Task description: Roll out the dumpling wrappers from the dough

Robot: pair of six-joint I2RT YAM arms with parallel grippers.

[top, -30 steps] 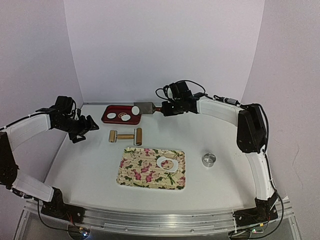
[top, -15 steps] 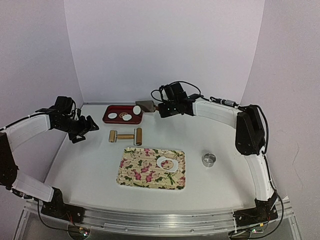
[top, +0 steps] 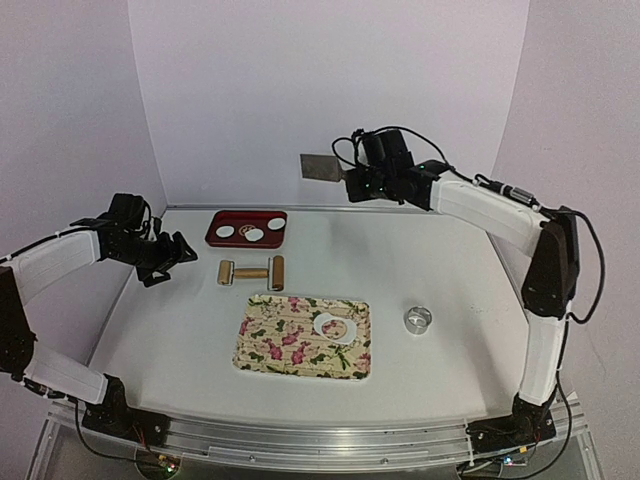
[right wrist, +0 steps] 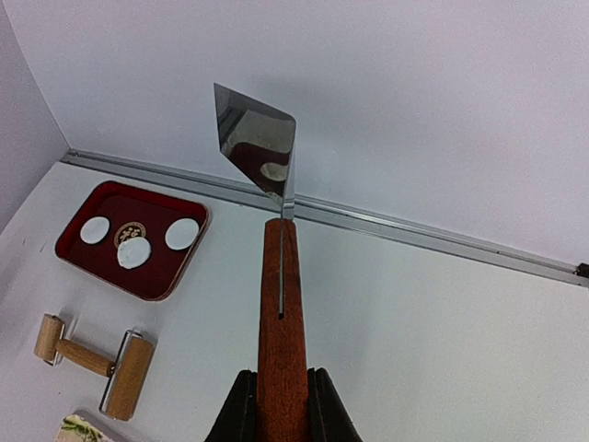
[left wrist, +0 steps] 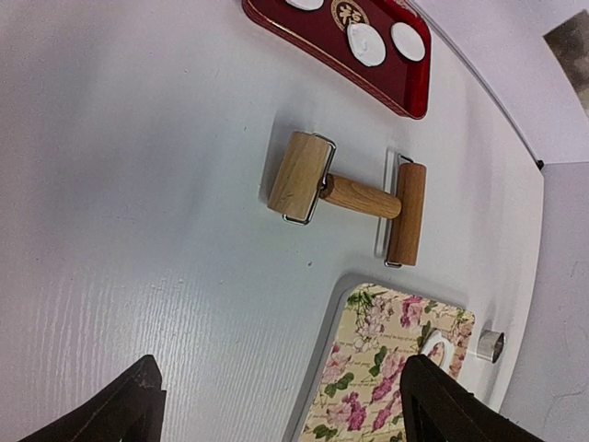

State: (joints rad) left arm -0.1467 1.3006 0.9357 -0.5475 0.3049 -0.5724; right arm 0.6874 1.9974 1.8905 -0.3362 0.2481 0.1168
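Three dumpling wrappers (top: 253, 235) lie as small white discs in the red tray (top: 232, 216) at the back left; they also show in the right wrist view (right wrist: 134, 253) and the left wrist view (left wrist: 365, 41). My right gripper (top: 362, 183) is shut on the wooden handle (right wrist: 281, 304) of a spatula, held high near the back wall, and its metal blade (top: 320, 167) is bare. My left gripper (top: 170, 255) is open and empty, low over the table left of the wooden rolling pin (top: 252, 272).
A floral tray (top: 280, 340) near the middle holds a flat white dough leftover with a hole (top: 335, 327). The metal ring cutter (top: 417, 319) stands to its right. The rolling pin (left wrist: 350, 195) lies between the two trays.
My right gripper has lifted the spatula up and to the right, away from the red tray. The third wrapper stays in the tray. The left arm has not moved.
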